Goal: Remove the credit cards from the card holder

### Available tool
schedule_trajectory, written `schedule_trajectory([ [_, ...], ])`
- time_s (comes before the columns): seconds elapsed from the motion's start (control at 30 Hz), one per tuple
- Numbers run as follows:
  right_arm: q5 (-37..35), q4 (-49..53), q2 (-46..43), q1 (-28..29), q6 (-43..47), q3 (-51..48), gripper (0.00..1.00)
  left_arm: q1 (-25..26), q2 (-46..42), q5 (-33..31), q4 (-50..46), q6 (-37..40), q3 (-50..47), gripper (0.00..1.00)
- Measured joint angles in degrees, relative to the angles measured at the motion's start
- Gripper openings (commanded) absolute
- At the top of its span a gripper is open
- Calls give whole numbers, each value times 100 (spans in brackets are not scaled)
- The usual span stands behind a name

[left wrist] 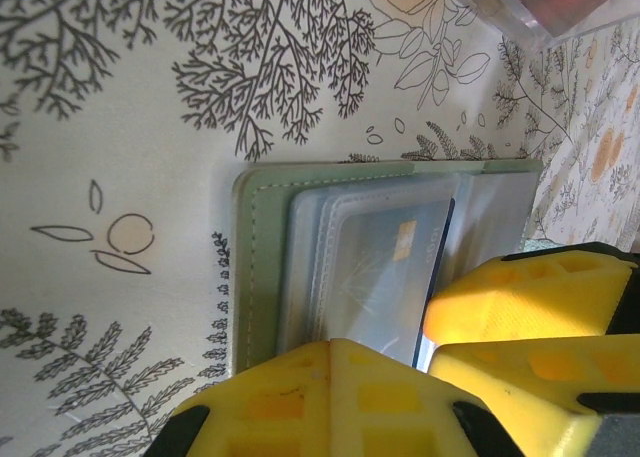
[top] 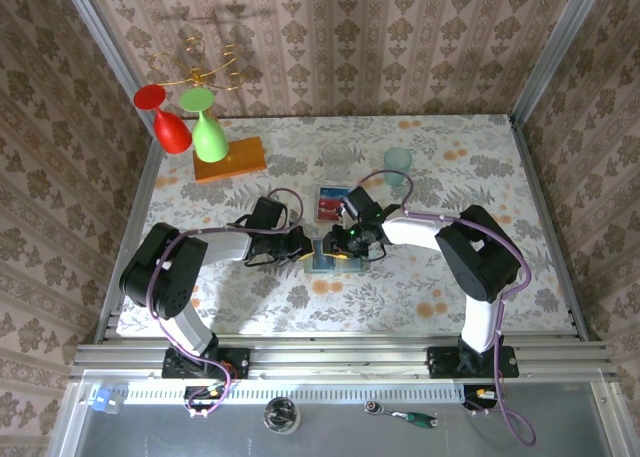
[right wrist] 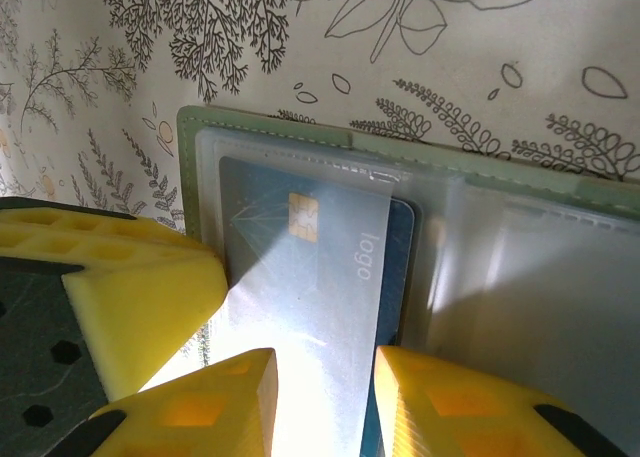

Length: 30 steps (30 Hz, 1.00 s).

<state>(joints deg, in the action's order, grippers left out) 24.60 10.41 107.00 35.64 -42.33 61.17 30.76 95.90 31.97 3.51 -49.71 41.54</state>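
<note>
Centrally on the tabletop (top: pixel 400 289), printed with leafy sprigs and orange blooms, lay the card holder (right wrist: pixel 188 157): flat, pale green, stitched along its rim, with cloudy plastic sleeves. One blue credit card (right wrist: pixel 330 237), glossy with a gold chip, sat in a sleeve. A clear plastic box with something red inside lay just beyond. The left gripper (top: pixel 298 245) and right gripper (top: pixel 352 239), with blocky yellow fingers (right wrist: pixel 450 407), met over the holder; whether the left clenched anything could not be told, but the right was part open. Damask wallpaper lined the walls.

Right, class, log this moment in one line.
left gripper: at pale green two-panel card holder | right gripper: open over blue plastic chip card | card: slotted
</note>
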Motion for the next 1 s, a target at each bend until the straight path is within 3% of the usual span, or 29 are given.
schedule_trajectory([
  [0.2, 39, -33, 37, -2, -42, 2, 25, 0, 0, -2, 0, 0, 0, 2],
  [0.63, 127, -101, 74, -13, -96, 7, 31, 0, 0, -2, 0, 0, 0, 5],
  [1.0, -225, 317, 52, -7, 81, 177, 32, 0, 0, -7, -2, 4, 2, 10],
])
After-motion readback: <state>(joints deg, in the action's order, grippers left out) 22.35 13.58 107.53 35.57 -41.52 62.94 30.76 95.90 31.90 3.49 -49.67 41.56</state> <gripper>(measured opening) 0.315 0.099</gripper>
